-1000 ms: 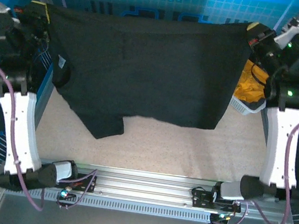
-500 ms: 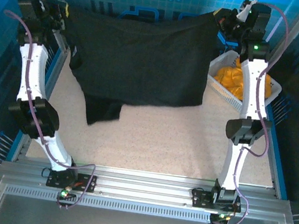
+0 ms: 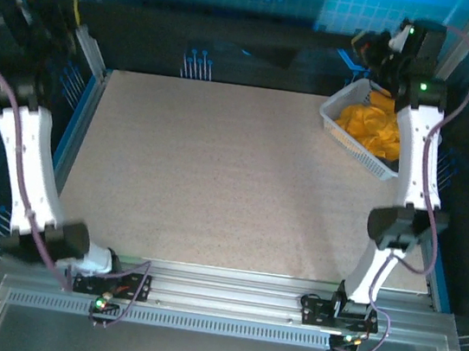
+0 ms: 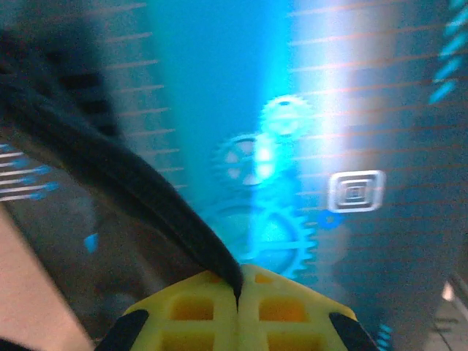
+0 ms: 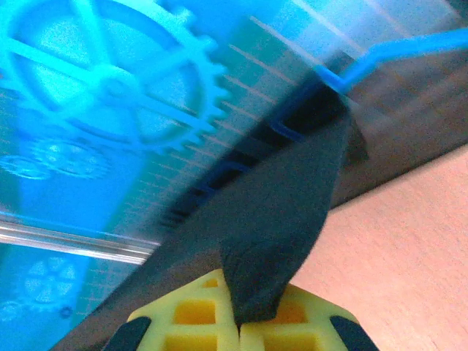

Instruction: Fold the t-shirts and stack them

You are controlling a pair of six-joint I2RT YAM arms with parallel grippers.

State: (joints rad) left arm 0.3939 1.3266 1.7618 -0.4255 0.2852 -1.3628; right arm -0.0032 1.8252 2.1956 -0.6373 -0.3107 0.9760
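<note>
Black t-shirt (image 3: 236, 38) stretched along far edge of counter (image 3: 234, 175). Pinched at far left by left pincer (image 4: 238, 292), at far right by right pincer (image 5: 238, 322), both clamped tight on cloth. Orange-yellow t-shirts (image 3: 372, 129) heaped in basket (image 3: 348, 148), far right.

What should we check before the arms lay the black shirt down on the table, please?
1. Left gripper shut on the black shirt: ok, the cloth is pinched between its pads.
2. Right gripper shut on the shirt: ok, a corner is clamped.
3. Shirt stretched between the grippers: ok, it is a dark band along the far edge.
4. Shirt free of twists: cannot tell, too dark and blurred.
5. Table free for laying: ok.
6. Right arm clear of the basket of orange shirts: cannot tell, the arm crosses above it.
</note>
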